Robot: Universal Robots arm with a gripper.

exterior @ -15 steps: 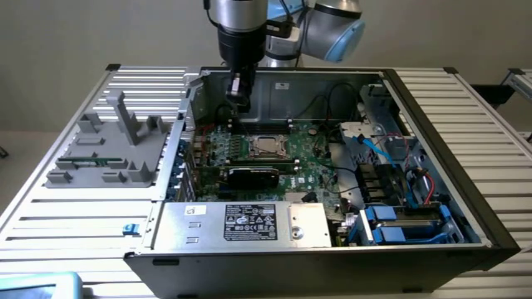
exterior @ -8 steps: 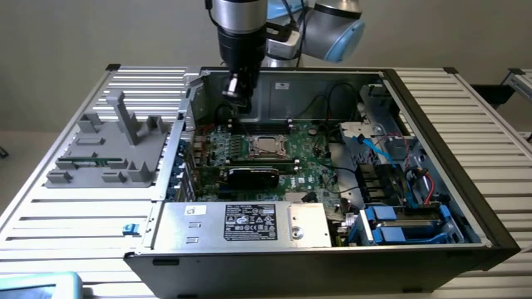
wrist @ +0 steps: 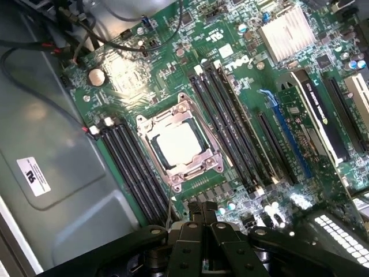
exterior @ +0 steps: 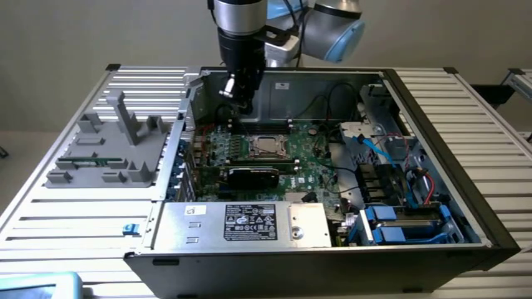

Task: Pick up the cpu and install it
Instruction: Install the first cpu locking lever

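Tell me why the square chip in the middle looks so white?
Wrist view: light glares off the cpu, washing its metal top pale, and off the green board beside it. Exterior view: the cpu looks duller, less bright.

Arm (exterior: 243, 22) upright, wrist straight down, hand (exterior: 241, 103) apparently empty, its dark fingers (wrist: 185, 245) tight together at the tips.
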